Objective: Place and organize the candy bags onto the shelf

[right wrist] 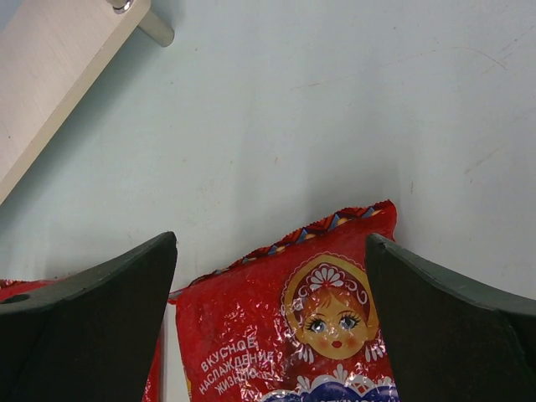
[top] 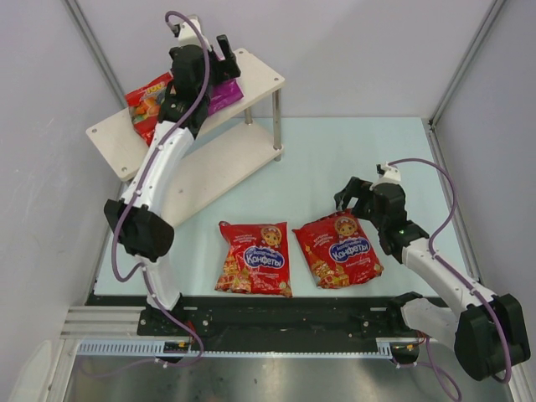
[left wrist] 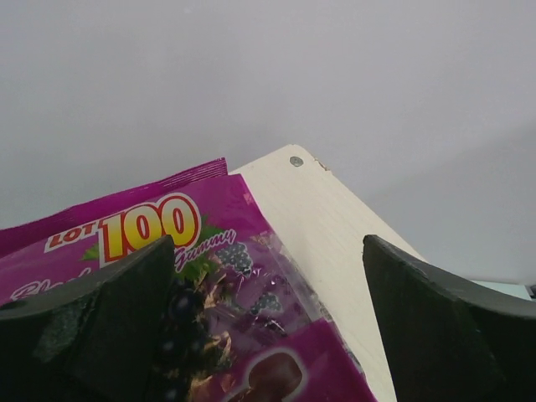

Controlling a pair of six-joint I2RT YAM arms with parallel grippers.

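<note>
The pale wooden two-tier shelf (top: 260, 77) on thin metal legs carries two pouches flat on its top board. A glossy red fruit-print candy bag (top: 146, 105) lies toward its left end and a glossy purple grape candy bag (top: 224, 94) toward its right, side by side, which looks like deliberate ordering. In front of the shelf lie a glossy red blue-logo bag (top: 254, 258) and, farther from the shelf, its red blue-logo twin (top: 339, 249), both apparently waiting to go up.

The left gripper (top: 216, 57) hovers over the purple bag, jaws wide, pinching nothing. The right gripper (top: 352, 194), equally spread and empty, hangs over the twin, probably lining up a pick.

The left wrist and overhead views show bare board beyond the purple bag; only the overhead view shows all four bags.
</note>
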